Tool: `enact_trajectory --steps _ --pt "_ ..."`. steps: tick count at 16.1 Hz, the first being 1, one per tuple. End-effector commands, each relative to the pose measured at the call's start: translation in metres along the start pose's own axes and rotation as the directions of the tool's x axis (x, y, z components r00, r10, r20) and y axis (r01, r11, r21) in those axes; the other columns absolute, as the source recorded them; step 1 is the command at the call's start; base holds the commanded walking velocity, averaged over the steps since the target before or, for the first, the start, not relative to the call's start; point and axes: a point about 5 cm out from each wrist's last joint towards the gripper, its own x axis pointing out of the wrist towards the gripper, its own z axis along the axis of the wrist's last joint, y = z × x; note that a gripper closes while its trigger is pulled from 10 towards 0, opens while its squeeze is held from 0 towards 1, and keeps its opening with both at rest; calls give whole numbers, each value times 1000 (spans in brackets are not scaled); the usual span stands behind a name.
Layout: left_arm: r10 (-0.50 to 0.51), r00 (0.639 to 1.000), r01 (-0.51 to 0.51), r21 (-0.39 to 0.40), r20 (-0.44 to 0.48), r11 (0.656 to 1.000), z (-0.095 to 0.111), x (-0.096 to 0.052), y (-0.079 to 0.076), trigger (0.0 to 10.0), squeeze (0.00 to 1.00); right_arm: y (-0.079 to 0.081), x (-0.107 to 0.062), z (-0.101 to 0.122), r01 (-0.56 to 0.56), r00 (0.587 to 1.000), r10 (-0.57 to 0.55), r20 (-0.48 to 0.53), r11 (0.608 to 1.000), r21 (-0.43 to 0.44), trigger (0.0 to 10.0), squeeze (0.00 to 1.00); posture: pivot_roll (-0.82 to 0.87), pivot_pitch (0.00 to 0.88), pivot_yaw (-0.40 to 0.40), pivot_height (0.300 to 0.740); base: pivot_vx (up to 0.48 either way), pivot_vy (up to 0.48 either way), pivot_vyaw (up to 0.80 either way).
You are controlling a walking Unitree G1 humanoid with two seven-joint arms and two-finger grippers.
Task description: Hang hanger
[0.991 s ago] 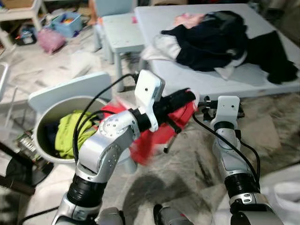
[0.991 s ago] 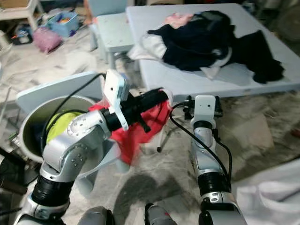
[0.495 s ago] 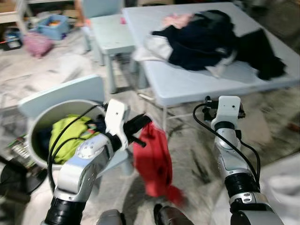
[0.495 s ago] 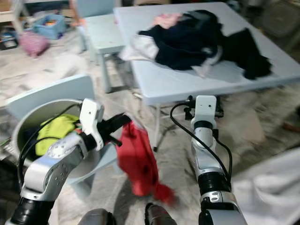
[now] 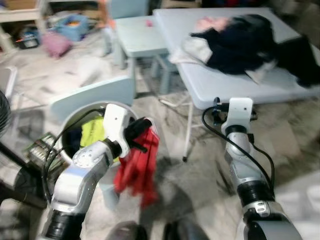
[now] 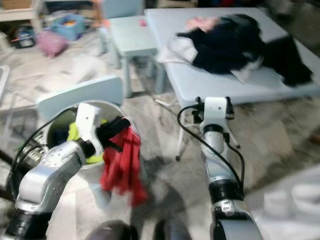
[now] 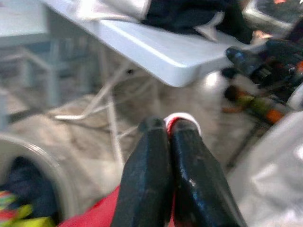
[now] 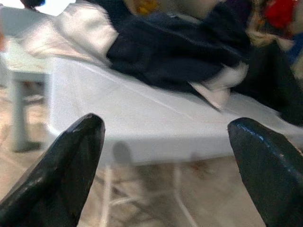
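Red garment clamped in left tool, hanging over the basket edge; no rail in sight.

One red garment (image 5: 136,167) with a white hanger tip (image 7: 182,118) is pinched between the closed fingers of the left tool (image 7: 163,130), beside one round basket (image 5: 67,137). Risk, as judged: the limp cloth could slip or snag while walking. One right tool (image 8: 165,161) gapes empty before one worktop (image 5: 225,82) carrying one clothes heap (image 5: 245,42).

obst: table (image 5: 235,87) ahead, bin (image 5: 67,137) L | floor (image 5: 200,175) btwn open
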Motion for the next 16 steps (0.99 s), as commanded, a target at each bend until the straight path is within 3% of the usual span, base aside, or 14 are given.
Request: enact_trajectory --steps 1,3,12,16 --pt "3 1000 -4 28 12 1000 4 -2 3 10000 0 0 0 -1 9 1000 -9 -9 1000 8 10000 0 53 57 -44 740 0 480 0" --pt "8 1000 -9 33 13 999 4 -2 4 10000 0 1 1 -1 5 1000 -5 -9 1000 5 10000 0 53 57 -44 740 0 480 0" --pt "25 994 -25 -1 105 1000 6 -5 18 10000 0 2 -2 -3 5 1000 -5 -9 1000 5 10000 0 43 54 -40 740 0 0 -800" --pt "6 993 -5 -6 120 1000 8 -3 16 10000 0 3 -1 -2 3 1000 -3 -8 1000 9 10000 0 34 58 -41 740 330 0 -800"
